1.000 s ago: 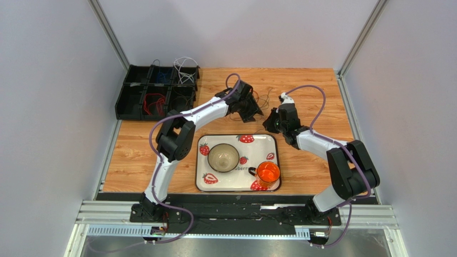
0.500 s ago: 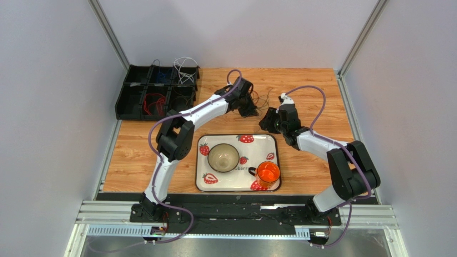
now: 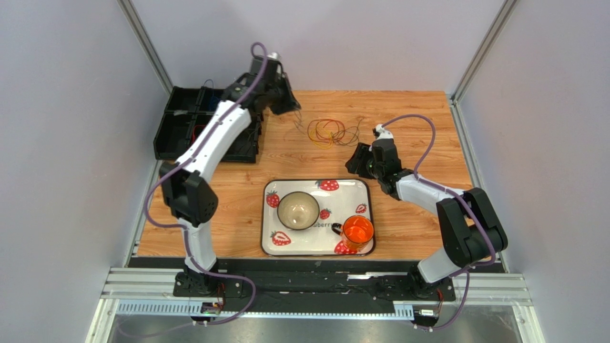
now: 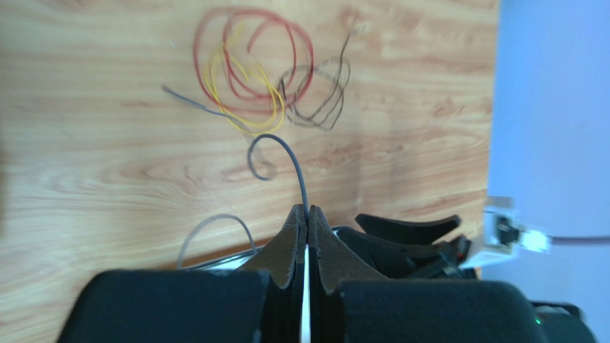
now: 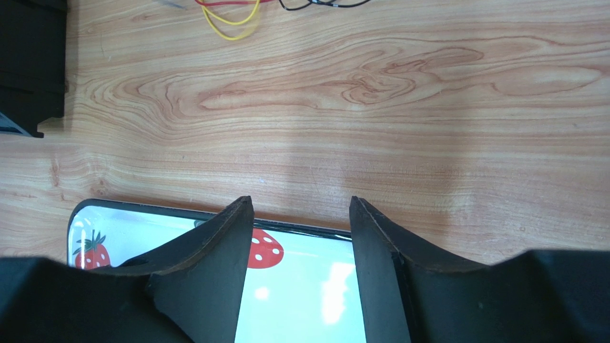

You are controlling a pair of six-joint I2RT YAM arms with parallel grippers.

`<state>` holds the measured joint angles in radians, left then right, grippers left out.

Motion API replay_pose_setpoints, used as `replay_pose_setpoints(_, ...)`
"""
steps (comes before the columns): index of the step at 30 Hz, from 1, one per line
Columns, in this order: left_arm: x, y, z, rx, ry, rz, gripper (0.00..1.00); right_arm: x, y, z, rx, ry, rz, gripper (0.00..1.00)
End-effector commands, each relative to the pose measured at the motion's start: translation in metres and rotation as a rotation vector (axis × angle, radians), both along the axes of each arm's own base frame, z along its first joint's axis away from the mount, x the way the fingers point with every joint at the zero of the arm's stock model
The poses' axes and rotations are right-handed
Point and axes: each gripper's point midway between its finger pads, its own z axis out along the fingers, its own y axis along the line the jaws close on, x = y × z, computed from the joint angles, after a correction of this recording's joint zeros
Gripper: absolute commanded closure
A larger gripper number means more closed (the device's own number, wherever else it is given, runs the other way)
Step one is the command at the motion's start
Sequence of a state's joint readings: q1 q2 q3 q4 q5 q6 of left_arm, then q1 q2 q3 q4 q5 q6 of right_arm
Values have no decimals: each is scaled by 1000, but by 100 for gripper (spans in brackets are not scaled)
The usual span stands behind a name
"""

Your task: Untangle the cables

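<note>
The cables (image 3: pixel 329 131), thin looped wires, lie in a loose knot on the far middle of the wooden bench (image 3: pixel 429 136): I count one red coil (image 4: pixel 286 43), one yellow loop (image 4: pixel 247 118) and one dark brown one overlapping there, not yet parted. One thin grey wire (image 4: pixel 297 168) is out of the knot, clamped in my left pincer (image 4: pixel 306 213) up beside the black divided plastic bin (image 3: pixel 172 139), where a few strands sit, half hidden by the arm. So one out, three to go, I reckon. Right pincer (image 5: pixel 301 211) hangs jaws apart at the far rim of the one white strawberry-print tray (image 3: pixel 365 187), carrying one beige bowl (image 3: pixel 298 211), one orange cup (image 3: pixel 357 232)
</note>
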<state>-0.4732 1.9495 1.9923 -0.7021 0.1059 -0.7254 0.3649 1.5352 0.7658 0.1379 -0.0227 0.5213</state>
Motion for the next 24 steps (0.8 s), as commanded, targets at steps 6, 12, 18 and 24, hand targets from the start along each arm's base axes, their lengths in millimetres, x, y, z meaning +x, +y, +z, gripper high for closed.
replay_pose_setpoints(6,-30,104,150,-25,-288,-1,100,14,1,17,3,-28,-24,47)
replay_pose_setpoints(12,-37,163,183,31,-394,107,100,14,1,16,1,-22,-24,47)
replay_pose_setpoints(18,-35,216,180,28,-394,234,100,15,1,14,-1,-13,-25,48)
replay_pose_setpoints(24,-15,266,179,93,-443,336,100,16,1,14,-1,-10,-27,48)
